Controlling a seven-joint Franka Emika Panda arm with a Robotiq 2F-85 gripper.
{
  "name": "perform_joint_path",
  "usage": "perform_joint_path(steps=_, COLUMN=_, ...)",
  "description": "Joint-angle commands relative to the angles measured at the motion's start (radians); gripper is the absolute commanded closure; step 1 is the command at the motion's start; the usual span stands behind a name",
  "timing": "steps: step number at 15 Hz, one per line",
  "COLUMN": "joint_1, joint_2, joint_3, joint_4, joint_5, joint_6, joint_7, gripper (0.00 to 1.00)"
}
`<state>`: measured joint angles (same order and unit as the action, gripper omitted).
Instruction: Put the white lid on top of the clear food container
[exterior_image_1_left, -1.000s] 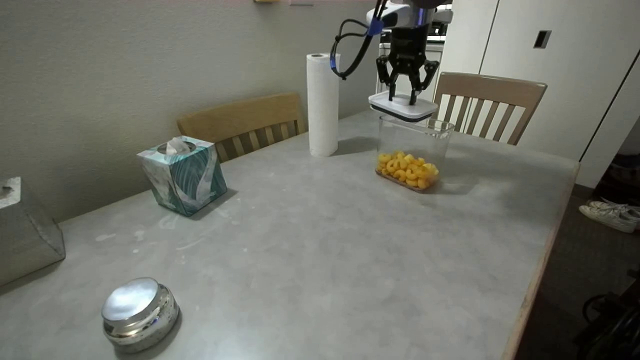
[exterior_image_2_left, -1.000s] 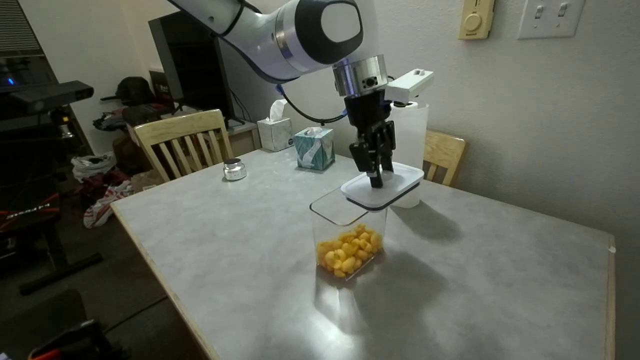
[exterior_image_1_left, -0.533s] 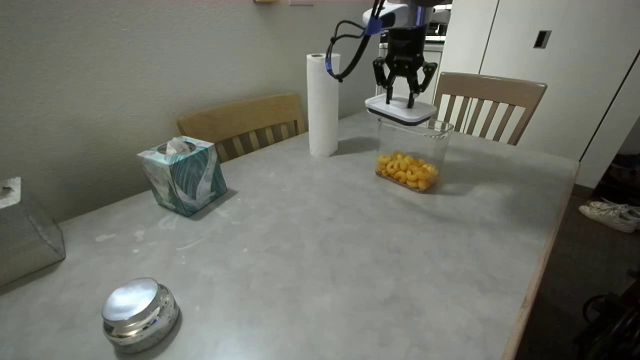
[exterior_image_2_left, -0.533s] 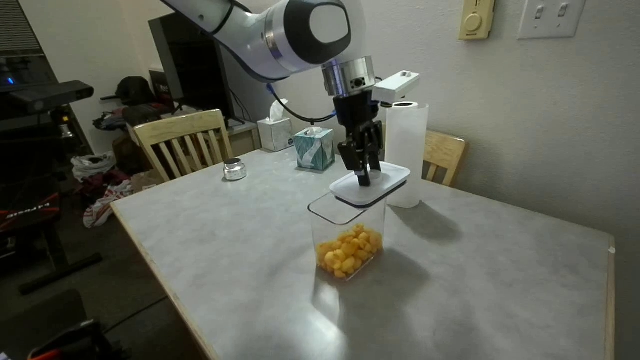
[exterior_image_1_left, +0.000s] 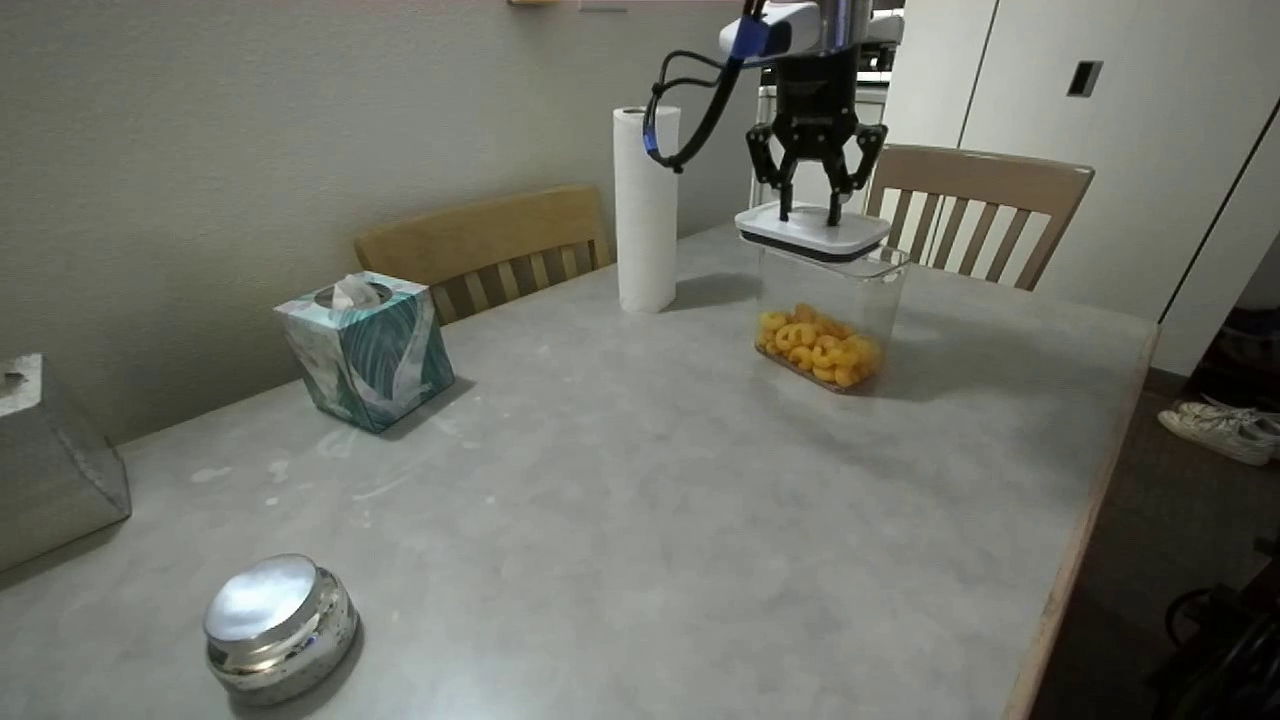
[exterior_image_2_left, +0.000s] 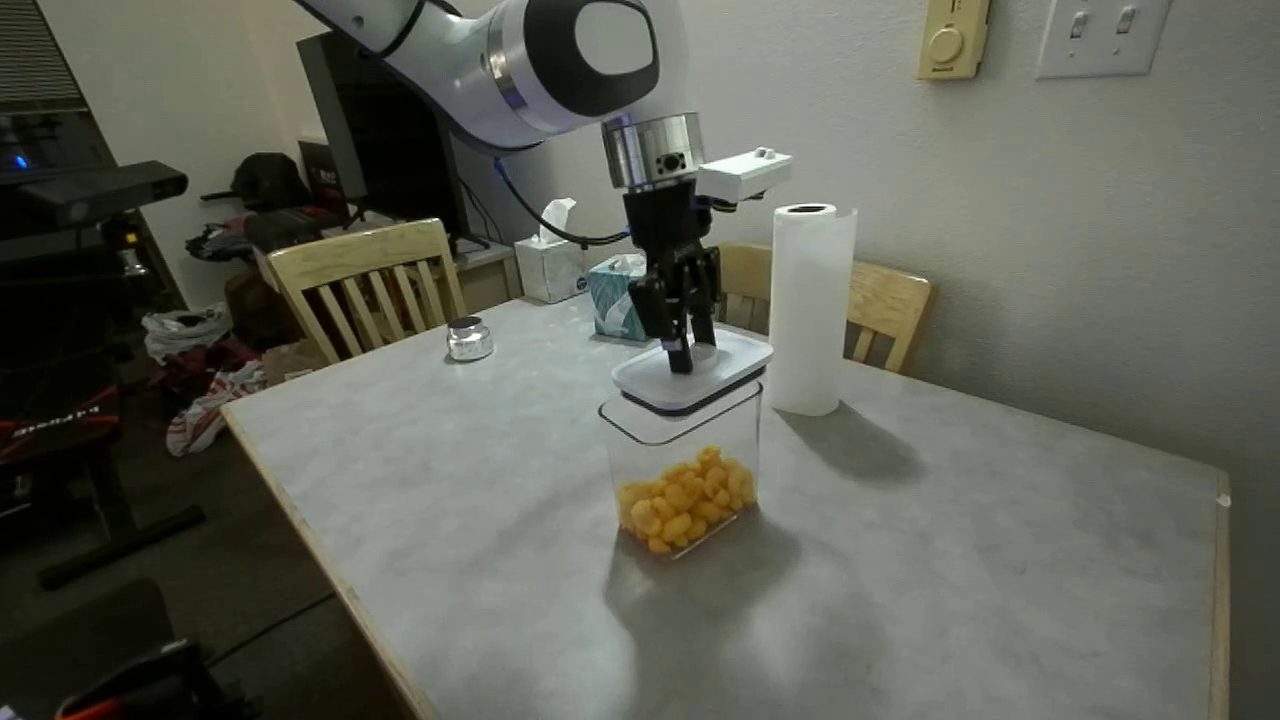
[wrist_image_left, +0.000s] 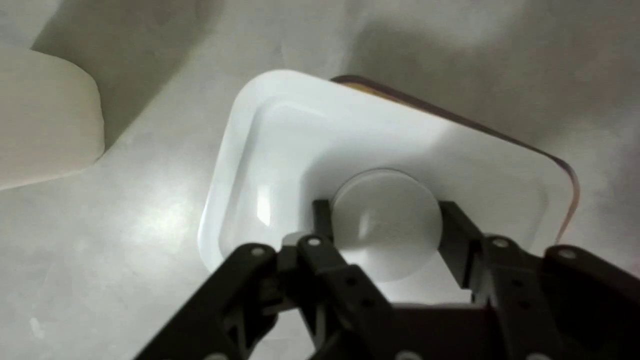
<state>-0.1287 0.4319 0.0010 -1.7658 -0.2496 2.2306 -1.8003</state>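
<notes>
My gripper (exterior_image_1_left: 810, 217) is shut on the raised centre button of the white lid (exterior_image_1_left: 765, 222). In the wrist view, both fingertips (wrist_image_left: 385, 212) touch the button's sides, and the lid (wrist_image_left: 280, 145) fills the middle. The clear food container (exterior_image_1_left: 830, 285), with yellow-orange pieces inside, stands upright on the table below the lid. In an exterior view, the lid (exterior_image_2_left: 640, 378) sits over the back part of the container (exterior_image_2_left: 640, 460), whose near rim shows uncovered. I cannot tell whether lid and rim touch. In the wrist view, only the container's edge (wrist_image_left: 450, 114) shows past the lid.
The paper-towel roll (exterior_image_2_left: 810, 310) stands close behind the container. A teal tissue box (exterior_image_1_left: 370, 350), a grey tissue box (exterior_image_1_left: 60, 460) and a shiny metal jar (exterior_image_1_left: 280, 630) stand farther along the table (exterior_image_1_left: 640, 500). Chairs (exterior_image_1_left: 980, 200) stand at its edges.
My gripper has carried the lid left in an exterior view, more squarely over the container. The container has shifted slightly the same way. The grip is unchanged.
</notes>
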Motion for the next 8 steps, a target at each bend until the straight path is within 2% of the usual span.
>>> perform_joint_path(steps=1, joint_1=0.003, joint_2=-0.053, joint_3=-0.003, joint_4=-0.083, joint_5=-0.013, joint_6=-0.052, joint_7=-0.047, gripper=0.71)
perform_joint_path(steps=4, joint_1=0.011, joint_2=-0.072, joint_3=-0.010, joint_4=-0.104, joint_5=-0.019, joint_6=-0.070, joint_7=-0.018, gripper=0.71)
perform_joint_path(steps=8, joint_1=0.014, joint_2=-0.097, joint_3=-0.021, joint_4=-0.146, joint_5=-0.033, joint_6=0.028, joint_7=0.041, gripper=0.71)
